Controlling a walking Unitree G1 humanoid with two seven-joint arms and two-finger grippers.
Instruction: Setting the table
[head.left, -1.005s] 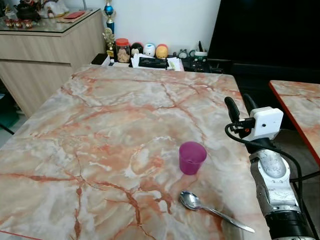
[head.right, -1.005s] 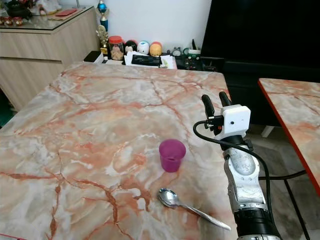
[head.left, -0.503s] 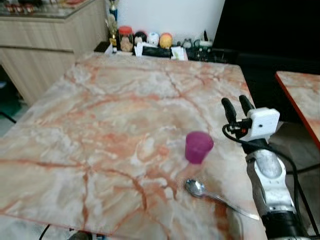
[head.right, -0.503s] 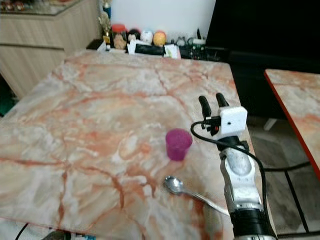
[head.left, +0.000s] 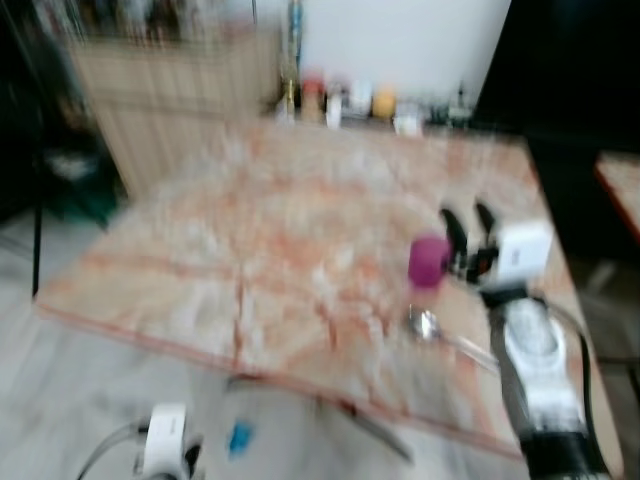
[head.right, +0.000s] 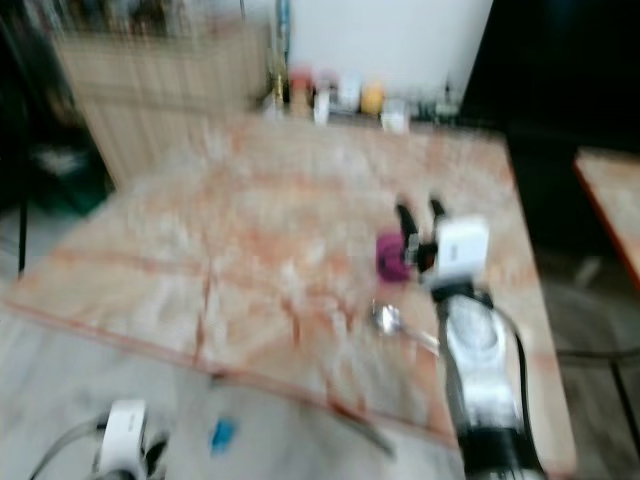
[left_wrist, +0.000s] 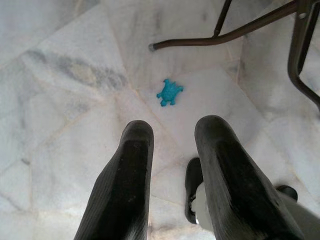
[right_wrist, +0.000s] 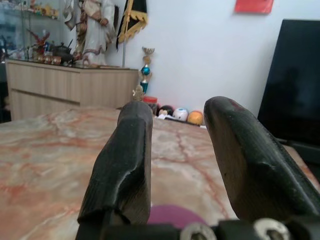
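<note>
Blurring head views: purple cup (head.left: 428, 262) stands on the marble table (head.left: 250, 230), spoon (head.left: 440, 332) just beside it, near the right edge. Right gripper (head.left: 467, 233), fingers parted and empty, hovers just right of the cup, likely placing done. Left wrist view: left gripper (left_wrist: 172, 150) hangs parted over floor, blue toy (left_wrist: 169, 92) below.

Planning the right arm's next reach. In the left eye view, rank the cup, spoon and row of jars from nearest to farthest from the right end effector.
1. Cup: just left of the right end effector.
2. Spoon: table's near edge, a little farther.
3. Jars: table's far edge.
</note>
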